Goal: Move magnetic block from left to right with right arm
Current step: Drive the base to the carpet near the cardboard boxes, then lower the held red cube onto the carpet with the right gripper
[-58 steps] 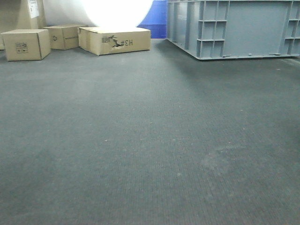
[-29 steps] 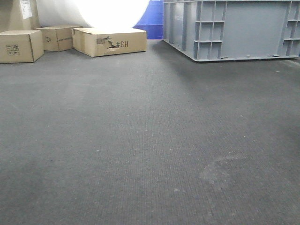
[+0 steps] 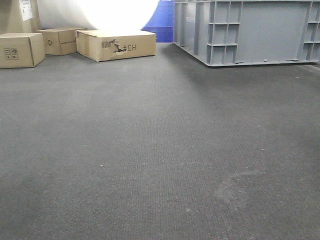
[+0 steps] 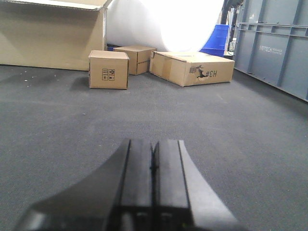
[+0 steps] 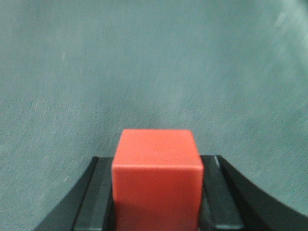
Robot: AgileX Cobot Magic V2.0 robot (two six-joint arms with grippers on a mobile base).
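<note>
Sitting low centre in the right wrist view, the red magnetic block (image 5: 157, 178) is clamped between the right gripper (image 5: 157, 202) jaws above grey carpet (image 5: 154, 72); the left gripper (image 4: 153, 187) jaws are pressed together, empty, facing cardboard boxes (image 4: 191, 68) at upper centre

Left gripper (image 4: 153, 166) fingers (image 4: 137, 168) pressed together; cardboard boxes (image 4: 109, 70) beyond.

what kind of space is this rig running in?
Probably a warehouse or storage room, working at floor level. Dark grey carpeted floor, brown cardboard boxes along the back, and a big grey plastic crate beside a blue bin.
</note>
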